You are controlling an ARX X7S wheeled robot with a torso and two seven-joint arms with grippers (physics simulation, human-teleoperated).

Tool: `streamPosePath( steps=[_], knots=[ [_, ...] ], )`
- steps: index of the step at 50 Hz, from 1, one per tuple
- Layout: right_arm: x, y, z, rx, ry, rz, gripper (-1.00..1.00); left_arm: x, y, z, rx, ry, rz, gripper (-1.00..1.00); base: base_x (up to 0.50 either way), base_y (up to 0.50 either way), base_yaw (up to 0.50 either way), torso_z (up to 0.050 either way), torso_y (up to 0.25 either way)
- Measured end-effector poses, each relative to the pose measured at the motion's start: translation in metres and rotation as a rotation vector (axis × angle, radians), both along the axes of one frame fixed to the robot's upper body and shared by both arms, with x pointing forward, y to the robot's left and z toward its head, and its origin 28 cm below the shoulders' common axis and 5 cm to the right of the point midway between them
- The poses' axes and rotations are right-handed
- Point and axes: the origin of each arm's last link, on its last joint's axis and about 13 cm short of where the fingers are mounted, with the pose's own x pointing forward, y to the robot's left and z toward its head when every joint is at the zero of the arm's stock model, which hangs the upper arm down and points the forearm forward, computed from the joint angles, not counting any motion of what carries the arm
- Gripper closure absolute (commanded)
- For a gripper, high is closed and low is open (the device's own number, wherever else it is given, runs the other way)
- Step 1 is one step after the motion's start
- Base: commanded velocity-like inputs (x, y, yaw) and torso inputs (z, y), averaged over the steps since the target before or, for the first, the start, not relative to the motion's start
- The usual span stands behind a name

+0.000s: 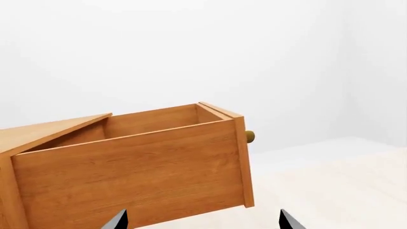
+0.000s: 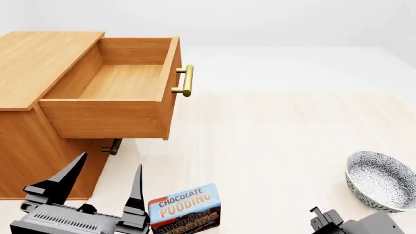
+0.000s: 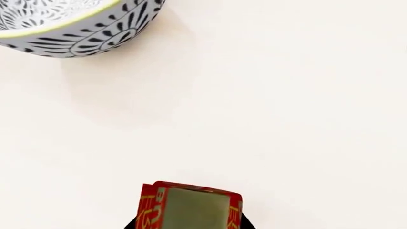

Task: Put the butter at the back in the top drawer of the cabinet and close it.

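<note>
The cabinet [image 2: 39, 58] stands at the left with its top drawer [image 2: 107, 114] pulled out and empty; the brass handle [image 2: 186, 80] faces right. The drawer also shows in the left wrist view [image 1: 127, 176]. My left gripper [image 2: 109, 165] is open and empty in front of the cabinet, below the drawer; its fingertips [image 1: 119, 219] show spread wide in the left wrist view. My right gripper [image 3: 190, 225] is shut on the butter [image 3: 190, 207], a red-and-orange box held above the floor. The butter is hidden in the head view.
A chocolate pudding box [image 2: 185, 209] stands just right of the left gripper. A patterned grey bowl [image 2: 380, 180] sits at the right, also in the right wrist view [image 3: 70, 28]. A lower drawer's handle [image 2: 112, 146] shows under the open drawer. Part of the right arm [image 2: 341, 224] shows at the bottom.
</note>
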Motion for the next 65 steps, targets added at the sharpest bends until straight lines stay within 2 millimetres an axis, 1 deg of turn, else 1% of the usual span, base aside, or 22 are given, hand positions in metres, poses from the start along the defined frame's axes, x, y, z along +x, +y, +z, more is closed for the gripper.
streamPosePath(
  steps=[13,19,31,40,45,55,61,65],
  knots=[
    [-0.003,0.001,0.001,0.003,0.000,0.006,1.00,-0.001,0.000,0.000,-0.003,0.002,0.000,-1.00,0.00,0.00,0.00,0.000,0.000],
    [-0.007,0.003,0.014,-0.014,-0.038,0.027,1.00,-0.001,-0.001,-0.001,-0.005,0.006,-0.003,-1.00,0.00,0.00,0.00,0.000,0.000],
    [-0.018,0.009,0.065,-0.071,-0.206,0.129,1.00,0.000,-0.005,-0.003,-0.005,0.015,-0.013,-1.00,0.00,0.00,0.00,0.000,0.000],
    [-0.024,0.010,0.106,-0.116,-0.404,0.244,1.00,0.000,-0.010,-0.002,0.000,0.006,-0.025,-1.00,0.00,0.00,0.00,0.000,0.000],
    [-0.021,0.011,0.129,-0.118,-0.516,0.331,1.00,0.001,-0.013,0.000,0.002,-0.002,-0.026,-1.00,0.00,0.00,0.00,0.000,0.000],
    [-0.008,0.015,0.177,-0.111,-0.676,0.489,1.00,0.009,-0.019,0.007,0.018,-0.045,-0.026,-1.00,0.00,0.00,0.00,0.000,0.001],
    [-0.006,0.024,0.210,-0.129,-0.774,0.597,1.00,0.018,-0.026,0.014,0.040,-0.086,-0.027,-1.00,0.00,0.00,0.00,0.000,0.002],
    [-0.006,0.031,0.226,-0.137,-0.803,0.656,1.00,0.024,-0.032,0.018,0.061,-0.115,-0.030,-1.00,0.00,0.00,0.00,0.000,0.000]
  ],
)
